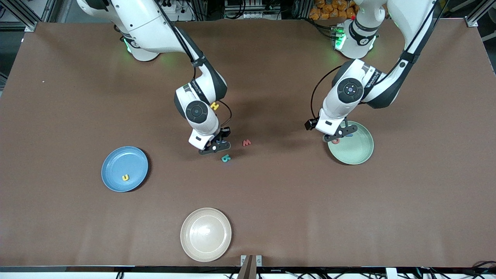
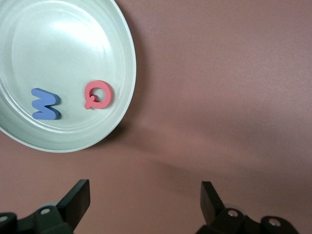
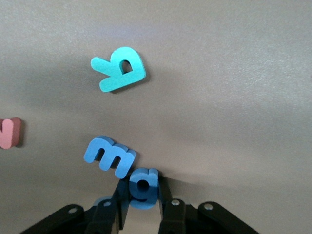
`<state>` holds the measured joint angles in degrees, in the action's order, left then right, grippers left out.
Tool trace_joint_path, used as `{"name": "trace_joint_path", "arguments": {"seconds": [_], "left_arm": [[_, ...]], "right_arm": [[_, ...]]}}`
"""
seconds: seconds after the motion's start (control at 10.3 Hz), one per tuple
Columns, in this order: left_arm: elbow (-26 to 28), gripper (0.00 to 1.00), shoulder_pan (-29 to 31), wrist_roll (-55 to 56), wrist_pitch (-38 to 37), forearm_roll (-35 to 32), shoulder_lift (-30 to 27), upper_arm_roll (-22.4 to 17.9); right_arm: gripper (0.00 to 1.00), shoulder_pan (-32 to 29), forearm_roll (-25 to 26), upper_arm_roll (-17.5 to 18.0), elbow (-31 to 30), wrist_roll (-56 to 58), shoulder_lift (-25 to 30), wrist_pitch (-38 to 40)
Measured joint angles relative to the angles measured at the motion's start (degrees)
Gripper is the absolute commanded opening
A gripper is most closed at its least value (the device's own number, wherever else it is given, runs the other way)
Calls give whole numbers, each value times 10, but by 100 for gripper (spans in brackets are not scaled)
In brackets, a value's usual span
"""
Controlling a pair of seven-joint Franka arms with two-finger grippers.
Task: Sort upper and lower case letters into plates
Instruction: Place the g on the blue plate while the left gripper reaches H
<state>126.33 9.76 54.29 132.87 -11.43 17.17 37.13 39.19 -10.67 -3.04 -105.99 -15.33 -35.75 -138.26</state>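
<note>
1. The right gripper point(image 3: 141, 202) is down at the table's middle, its fingers pinched on a blue g point(image 3: 143, 187); a blue m point(image 3: 108, 157) touches that letter.
2. A teal R point(image 3: 119, 69) and a red letter point(image 1: 247, 143) lie close by.
3. The left gripper point(image 2: 145, 200) hangs spread wide and empty by the mint plate point(image 2: 124, 53), which holds a blue w point(image 2: 45, 104) and a red Q point(image 2: 99, 94).
4. The blue plate point(image 1: 116, 180) holds 1 yellow letter point(image 1: 125, 177).

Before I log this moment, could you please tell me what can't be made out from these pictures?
- Blue g: shows only in the right wrist view, clamped in the right hand; from the front that hand hides it and the blue m.
- Blue letter and red Q in the mint plate: from the front the open left hand covers them.
</note>
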Motion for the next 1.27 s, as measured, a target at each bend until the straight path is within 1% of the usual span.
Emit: {"name": "trace_joint_path", "arguments": {"seconds": [0.1,0.29,0.39,0.58,0.78,0.97,1.07,1.27], "left_arm": [[-1,100,0,1,0,0,2,0],[-9,100,-9,27,0,0,9,0],[-19,100,-24,52,0,0,17,1],[-43,100,-60,113,1,0,33,2],[-71,100,-111,197,2,0,42,2],[-112,100,-180,298,3,-4,57,2],[-136,100,-221,357,2,-23,70,1],[-195,100,-297,492,-17,-82,111,-3]], "right_arm": [[0,0,0,-2,1,-1,0,-2],[0,-1,0,-21,7,-1,8,-5],[0,-2,0,-38,10,5,21,-1],[0,-4,1,-87,12,65,50,43],[0,-6,1,-151,12,158,69,90],[0,-10,1,-217,11,251,71,111],[0,-23,1,-237,10,300,71,113],[1,-84,1,-245,9,398,71,113]]}}
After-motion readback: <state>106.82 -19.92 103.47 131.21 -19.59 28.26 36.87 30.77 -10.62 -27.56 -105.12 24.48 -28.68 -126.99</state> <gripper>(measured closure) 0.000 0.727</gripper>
